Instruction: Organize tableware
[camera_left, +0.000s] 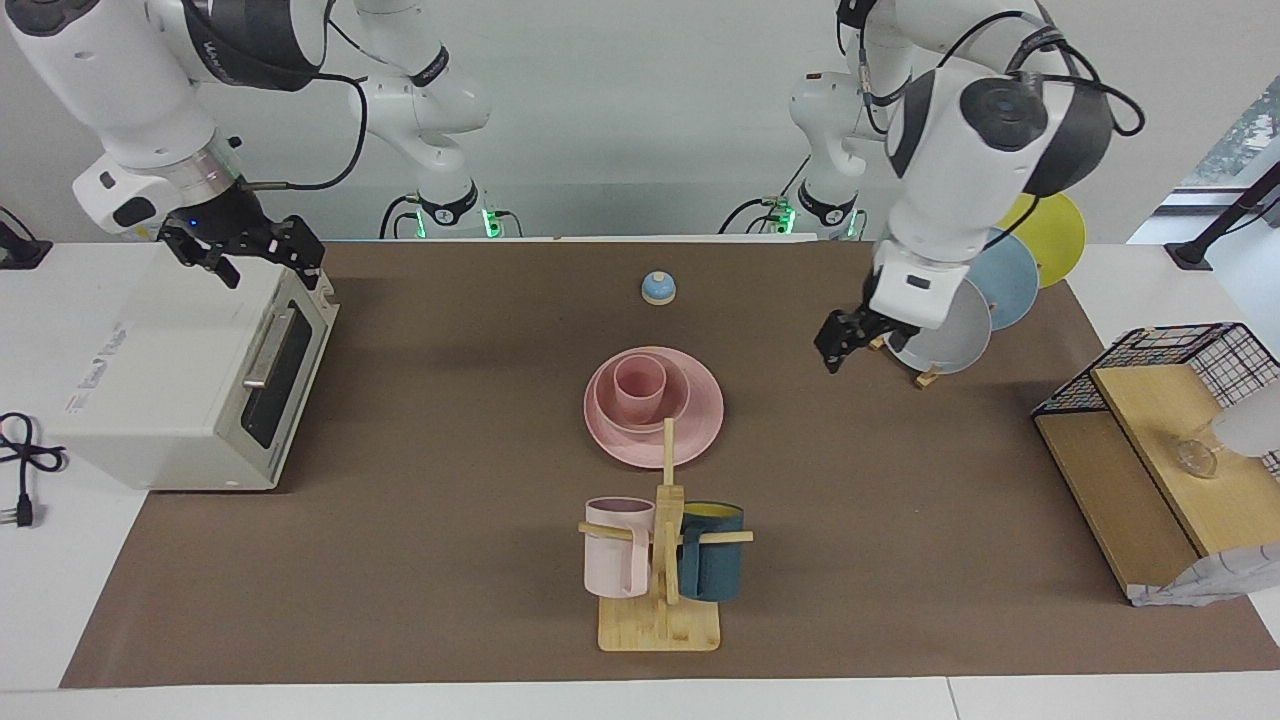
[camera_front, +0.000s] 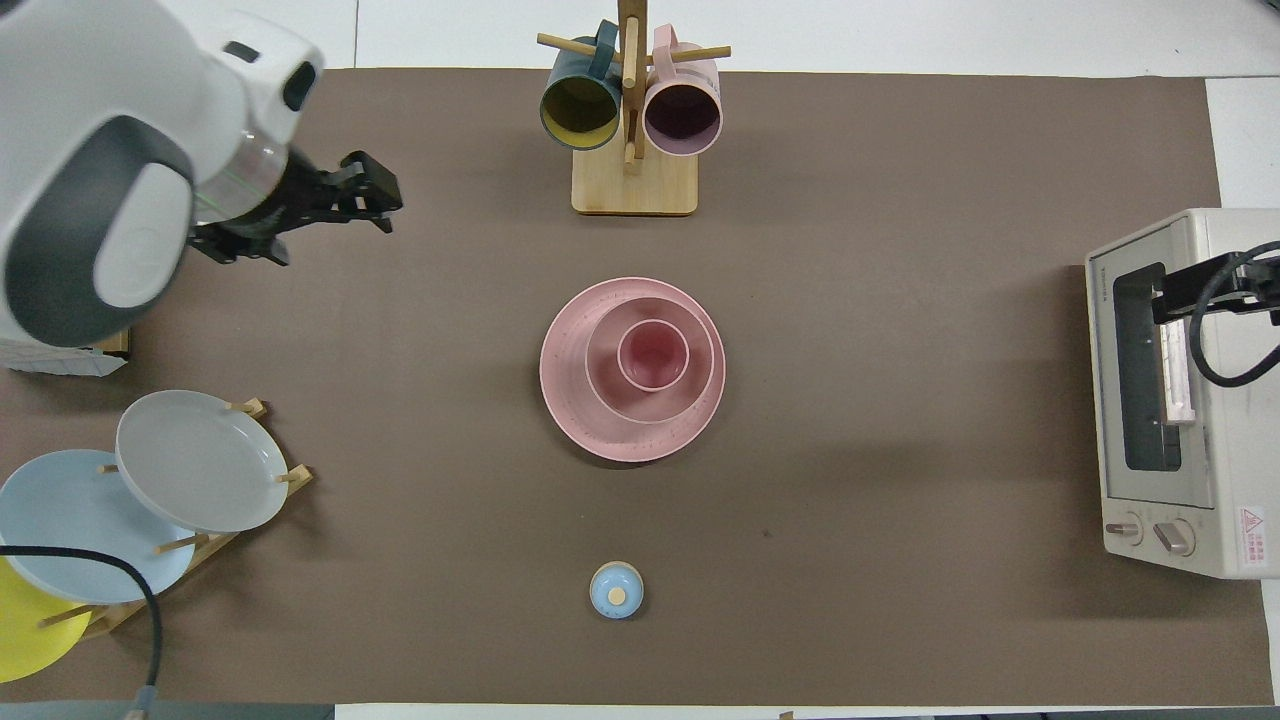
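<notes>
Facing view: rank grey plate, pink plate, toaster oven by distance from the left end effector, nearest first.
From the left end effector, raised and open:
1. Grey plate, on the rack right beside it.
2. Pink plate, mid-table, bowl and cup stacked on it.
3. Toaster oven, at the right arm's end of the table.

Hiding part of the grey plate (camera_left: 945, 340) and the blue plate (camera_left: 1005, 280) in the facing view, with the left arm crossing in front of the rack. Running off the overhead picture's edge: the yellow plate (camera_front: 25, 630), the toaster oven (camera_front: 1180, 400), the wooden shelf (camera_front: 60, 240). Showing too small to read: the oven's label (camera_front: 1252, 522).
</notes>
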